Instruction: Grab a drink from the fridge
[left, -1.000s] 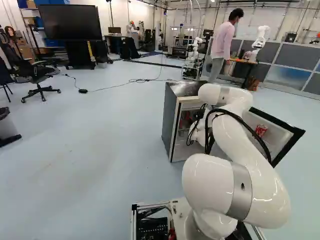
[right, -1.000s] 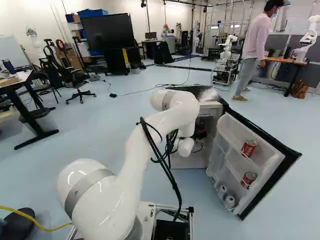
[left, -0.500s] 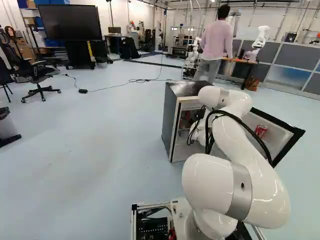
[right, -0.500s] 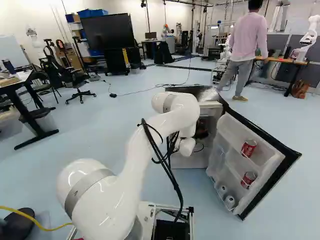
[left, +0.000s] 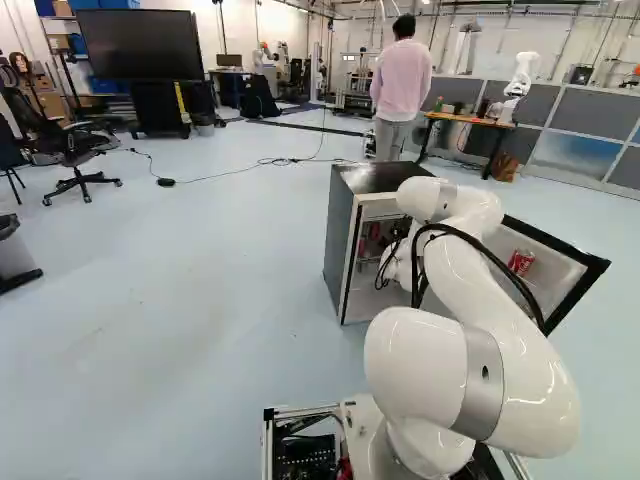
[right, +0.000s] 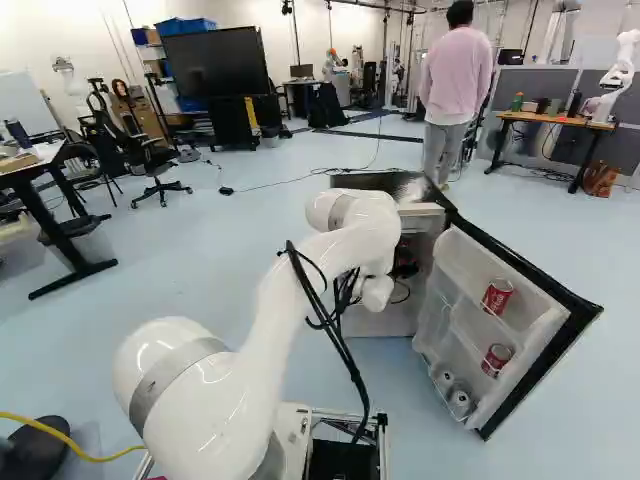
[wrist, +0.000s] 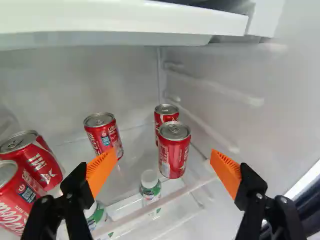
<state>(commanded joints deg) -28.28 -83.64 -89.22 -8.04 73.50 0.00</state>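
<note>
In the left base view, the fridge (left: 342, 235) is standing open, the arm (left: 475, 270) reaching inside. In the right base view, red cans (right: 497, 296) are sitting in the fridge's door. In the wrist view, the jaws (wrist: 162, 165) are standing wide apart, gripping nothing; ahead, inside the fridge, a red, silver-topped can (wrist: 174, 154) is standing upright.

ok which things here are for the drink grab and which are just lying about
For the job:
- fridge
- red cans
- bottles
- gripper

Just about:
- screen
- office chair
- bin
- desk
- another robot
</note>
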